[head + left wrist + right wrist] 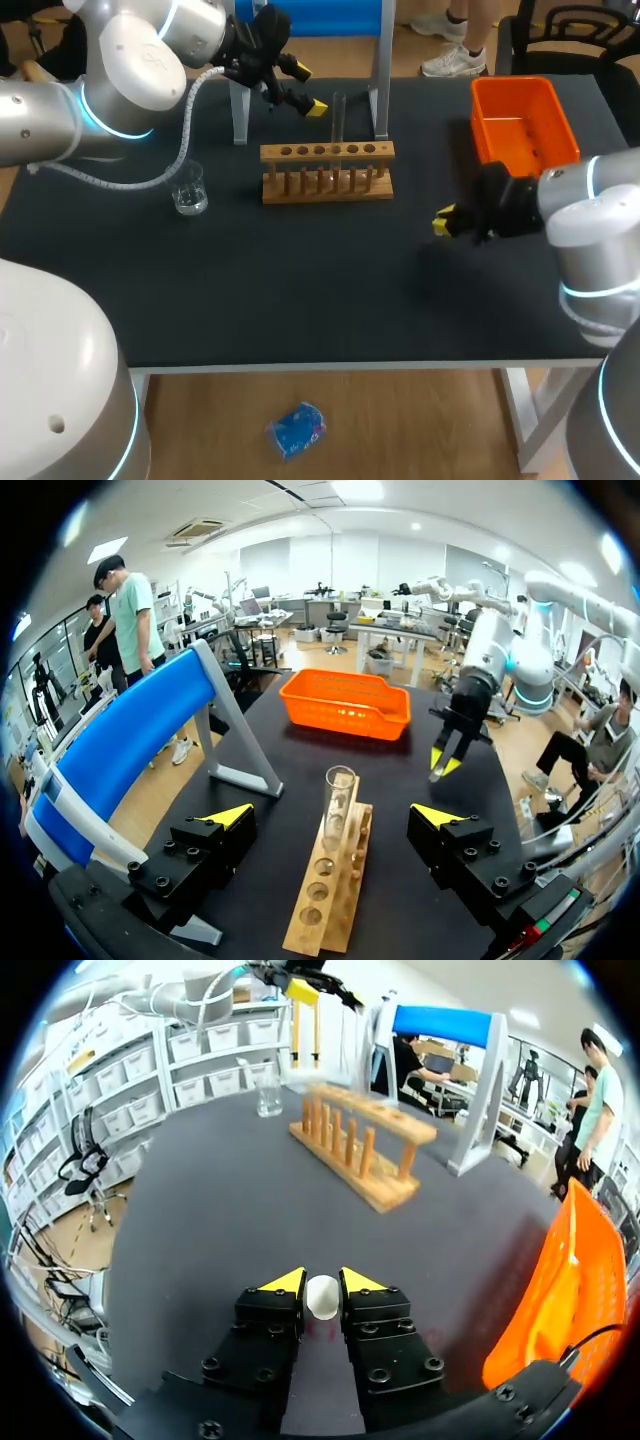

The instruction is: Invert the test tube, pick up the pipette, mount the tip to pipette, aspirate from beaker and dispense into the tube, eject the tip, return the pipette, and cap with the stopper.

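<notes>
Behind the wooden rack [327, 170], holds left gripper [308, 88] raised and tilted, 2 fingers spread wide, gripping nothing, with the upright test tube [339, 115] seated in the rack just ahead, in line with the gap. Stretches right gripper [445, 222] low over the dark mat beside the orange bin [560, 125], clenched on 1 white stopper [322, 1298]. With beaker [189, 188] standing left of the rack and blue-topped stand [330, 15] behind it.

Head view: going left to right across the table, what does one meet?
beaker → rack → right gripper → bin. The tube and the left gripper overlap the rack, so they are left out.
</notes>
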{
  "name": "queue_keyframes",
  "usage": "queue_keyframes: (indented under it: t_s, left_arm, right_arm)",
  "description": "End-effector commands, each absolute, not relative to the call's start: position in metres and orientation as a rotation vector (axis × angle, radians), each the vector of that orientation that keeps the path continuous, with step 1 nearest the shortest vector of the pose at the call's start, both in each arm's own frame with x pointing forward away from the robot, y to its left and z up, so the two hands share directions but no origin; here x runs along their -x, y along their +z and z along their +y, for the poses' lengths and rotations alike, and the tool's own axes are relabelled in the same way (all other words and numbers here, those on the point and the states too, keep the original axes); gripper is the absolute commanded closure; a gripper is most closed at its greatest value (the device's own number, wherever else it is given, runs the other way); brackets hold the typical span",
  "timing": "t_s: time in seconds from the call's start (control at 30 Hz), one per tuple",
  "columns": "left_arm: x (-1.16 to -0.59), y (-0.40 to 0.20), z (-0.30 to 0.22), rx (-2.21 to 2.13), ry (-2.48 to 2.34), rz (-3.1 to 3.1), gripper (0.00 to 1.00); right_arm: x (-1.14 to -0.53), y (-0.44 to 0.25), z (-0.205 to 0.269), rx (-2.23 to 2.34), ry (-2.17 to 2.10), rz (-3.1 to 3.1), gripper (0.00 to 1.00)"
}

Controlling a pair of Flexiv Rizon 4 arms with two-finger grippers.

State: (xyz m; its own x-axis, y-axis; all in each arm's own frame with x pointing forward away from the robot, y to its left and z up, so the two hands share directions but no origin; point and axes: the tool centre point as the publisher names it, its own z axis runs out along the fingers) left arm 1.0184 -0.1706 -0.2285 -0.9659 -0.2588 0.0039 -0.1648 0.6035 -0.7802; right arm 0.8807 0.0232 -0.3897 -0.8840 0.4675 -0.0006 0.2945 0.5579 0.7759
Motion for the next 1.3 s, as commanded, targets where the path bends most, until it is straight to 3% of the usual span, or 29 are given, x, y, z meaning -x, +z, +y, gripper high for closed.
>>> queue_keyframes:
  t_s: [0.03,0.57,1.3]
  left_arm:
    - [-1.019,-0.227,-0.171,0.361,-1.298,2.720,0.00]
    - [-1.019,-0.227,-0.171,0.361,-1.298,2.720,0.00]
    - [-1.019,-0.227,-0.171,0.361,-1.298,2.720,0.00]
  right_arm:
    - [-0.880,-0.342,0.008,-0.570,1.290,2.636,1.00]
    - [-0.911,-0.245,0.042,0.157,1.455,2.859,1.00]
    - [-0.972,-0.189,0.117,0.025,1.434,2.810,1.00]
